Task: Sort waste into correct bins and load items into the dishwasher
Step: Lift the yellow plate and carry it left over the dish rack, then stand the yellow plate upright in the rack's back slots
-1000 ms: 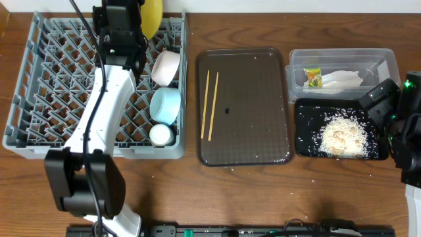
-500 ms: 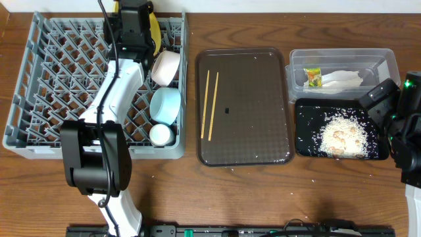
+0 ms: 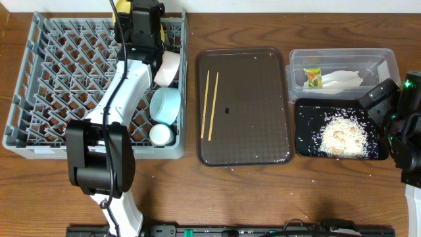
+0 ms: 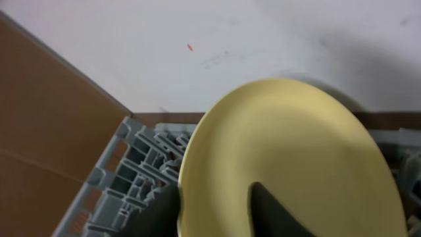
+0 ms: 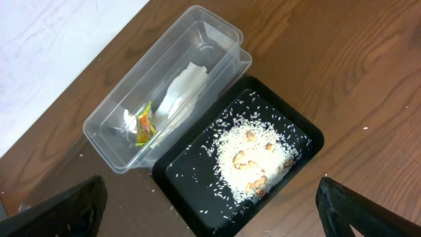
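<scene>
Our left tool (image 4: 210,192) straddled the yellow plate (image 4: 296,151) at twelve o'clock in the grey dish rack (image 3: 59,85); whether it gripped, we couldn't tell. Unseated between pegs, the plate might topple. Our right tool (image 5: 210,191) gaped empty.

Chopsticks (image 3: 210,105) lie unobstructed on the brown tray (image 3: 256,112); bowls (image 3: 165,105) crowd the rack (image 3: 59,85).

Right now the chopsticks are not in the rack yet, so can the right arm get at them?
Probably yes. The chopsticks lie bare on the brown tray. The open right gripper sits by the black tray and need only cross it; the left arm is off at the rack.
</scene>
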Robot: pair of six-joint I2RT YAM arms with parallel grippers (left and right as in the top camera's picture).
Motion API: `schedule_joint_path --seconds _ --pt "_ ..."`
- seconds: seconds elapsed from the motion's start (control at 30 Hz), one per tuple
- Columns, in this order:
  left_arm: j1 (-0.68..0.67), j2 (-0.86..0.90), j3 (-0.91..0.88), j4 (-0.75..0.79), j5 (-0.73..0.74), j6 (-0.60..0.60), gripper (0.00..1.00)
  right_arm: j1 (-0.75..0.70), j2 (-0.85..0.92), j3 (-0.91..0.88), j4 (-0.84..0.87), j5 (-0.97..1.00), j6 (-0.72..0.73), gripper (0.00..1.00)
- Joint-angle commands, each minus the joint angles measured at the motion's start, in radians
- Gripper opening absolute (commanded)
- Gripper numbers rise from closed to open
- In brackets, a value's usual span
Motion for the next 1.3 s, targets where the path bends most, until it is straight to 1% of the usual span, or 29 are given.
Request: schedule_joint_path --seconds 0.0,0.07,0.1,0.27,0.4,0.5,0.6,0.63,0.73,0.8,0.97,1.1,1.27 --pt "0.006 0.017 0.007 0.003 -0.006 -0.003 0.46 -0.003 0.005 -0.002 0.000 0.013 -0.010 0.99" --pt "0.007 0.017 0.007 0.018 -0.006 -0.003 0.52 -0.003 0.005 -0.002 -0.001 0.013 -0.010 0.99" --pt "0.007 0.016 0.007 0.026 -0.007 -0.003 0.53 -0.003 0.005 -0.002 -0.001 0.013 -0.010 0.99" --pt "0.007 -0.020 0.007 0.005 -0.017 -0.026 0.53 -0.003 0.005 -0.002 0.000 0.013 -0.009 0.99" --pt "0.025 -0.108 0.007 -0.049 0.010 -0.132 0.56 -0.003 0.005 -0.002 0.000 0.013 -0.010 0.99" --pt "0.073 -0.182 0.007 -0.120 0.171 -0.223 0.57 -0.003 0.005 -0.002 0.000 0.013 -0.009 0.99" --pt "0.153 -0.228 0.007 -0.175 0.352 -0.346 0.58 -0.003 0.005 -0.002 0.000 0.013 -0.009 0.99" --pt "0.195 -0.231 0.007 -0.188 0.425 -0.398 0.58 -0.003 0.005 -0.002 0.000 0.013 -0.010 0.99" --pt "0.290 -0.214 0.007 -0.206 0.592 -0.500 0.59 -0.003 0.005 -0.002 0.000 0.013 -0.009 0.99" --pt "0.336 -0.197 0.007 -0.209 0.669 -0.550 0.59 -0.003 0.005 -0.002 0.000 0.013 -0.010 0.99" --pt "0.389 -0.139 0.007 -0.208 0.747 -0.644 0.59 -0.003 0.005 -0.002 -0.001 0.013 -0.010 0.99" --pt "0.388 -0.083 0.007 -0.193 0.814 -0.653 0.59 -0.003 0.005 -0.002 0.000 0.013 -0.010 0.99" --pt "0.381 -0.036 0.007 -0.177 0.822 -0.678 0.59 -0.003 0.005 -0.002 -0.001 0.013 -0.010 0.99"
